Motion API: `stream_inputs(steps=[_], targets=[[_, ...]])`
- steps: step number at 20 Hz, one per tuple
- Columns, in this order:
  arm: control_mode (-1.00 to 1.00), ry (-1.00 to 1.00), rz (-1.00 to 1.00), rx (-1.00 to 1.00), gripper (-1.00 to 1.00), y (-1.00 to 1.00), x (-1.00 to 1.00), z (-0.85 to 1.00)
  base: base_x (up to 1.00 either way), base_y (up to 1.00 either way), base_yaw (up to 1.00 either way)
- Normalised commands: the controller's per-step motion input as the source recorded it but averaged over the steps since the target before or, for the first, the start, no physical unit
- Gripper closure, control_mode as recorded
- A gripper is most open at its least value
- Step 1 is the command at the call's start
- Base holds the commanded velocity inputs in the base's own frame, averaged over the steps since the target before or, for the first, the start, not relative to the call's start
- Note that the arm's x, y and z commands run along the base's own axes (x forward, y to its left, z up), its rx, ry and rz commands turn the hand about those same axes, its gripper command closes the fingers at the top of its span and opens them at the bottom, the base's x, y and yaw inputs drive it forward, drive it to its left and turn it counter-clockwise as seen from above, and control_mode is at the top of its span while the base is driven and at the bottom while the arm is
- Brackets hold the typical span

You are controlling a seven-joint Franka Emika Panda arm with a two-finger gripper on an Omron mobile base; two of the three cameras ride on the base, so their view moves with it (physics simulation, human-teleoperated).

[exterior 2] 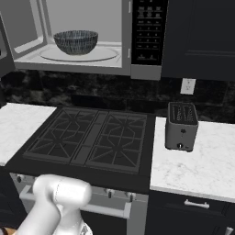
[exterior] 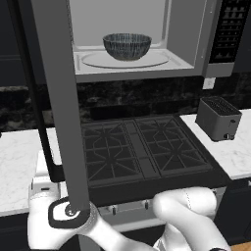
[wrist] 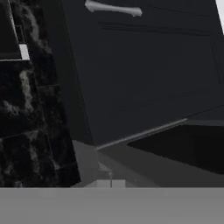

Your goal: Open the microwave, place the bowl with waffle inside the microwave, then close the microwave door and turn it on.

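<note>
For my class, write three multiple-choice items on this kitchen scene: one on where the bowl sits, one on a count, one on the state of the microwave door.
1. Where is the bowl?
A. on the stove
B. on the microwave's turntable
C. beside the toaster

2. How many slots does the toaster have on top?
A. one
B. two
C. four

3. What state is the microwave door in?
A. swung open
B. shut
C. taken off

Answers:
1 B, the bowl rests on the round glass turntable inside the microwave cavity.
2 B, two long slots show on top of the toaster.
3 A, the cavity is exposed and the door stands out edge-on at its left.
</note>
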Motion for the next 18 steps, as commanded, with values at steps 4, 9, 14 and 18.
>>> stream_inputs(steps=[4,9,14,18], targets=[[-1.0,-0.48,-0.11,-0.18,1.0,0.23,-0.05,0.43,0.0,0.0,0.0],[-1.0,-0.44,-0.12,-0.04,1.0,0.03,-0.11,0.65,0.0,0.0,0.0],[-1.0,-0.32,-0.16,0.01,1.0,0.0,-0.46,0.28,0.0,0.0,0.0],[-1.0,-0.32,-0.12,0.08,1.0,-0.01,-0.66,0.31,0.0,0.0,0.0]])
